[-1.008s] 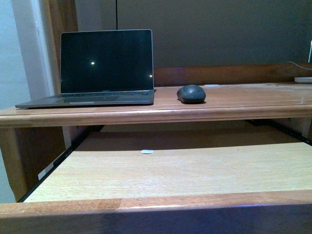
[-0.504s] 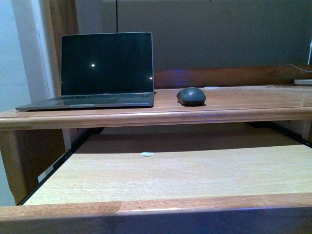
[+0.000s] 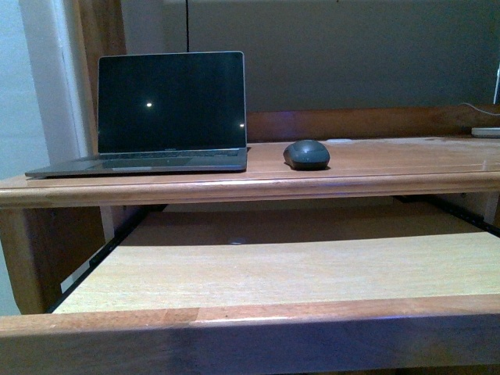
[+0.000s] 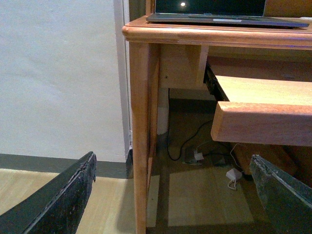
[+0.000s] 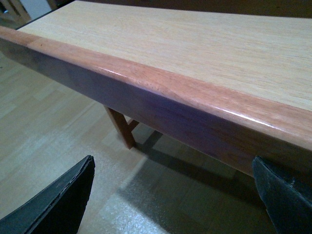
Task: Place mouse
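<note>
The mouse [image 3: 306, 154], dark grey and domed, sits on the wooden desk top [image 3: 391, 160] just right of the open laptop [image 3: 168, 109]. Neither arm shows in the front view. My left gripper [image 4: 175, 195] is open and empty, low beside the desk's left leg [image 4: 140, 146], above the floor. My right gripper [image 5: 173, 195] is open and empty, below and in front of the pull-out tray's front edge [image 5: 161, 92]. The mouse does not show in either wrist view.
A light wood pull-out tray [image 3: 281, 269] extends under the desk top. A white object [image 3: 486, 131] lies at the desk's far right. Cables and a white plug [image 4: 233, 176] lie on the floor under the desk. A white wall [image 4: 58, 73] is left of the desk.
The tray has slid in slightly; the tray's front edge sits higher in the frame and the small white spot on the tray now lies in shadow. The mouse and laptop have not moved.
</note>
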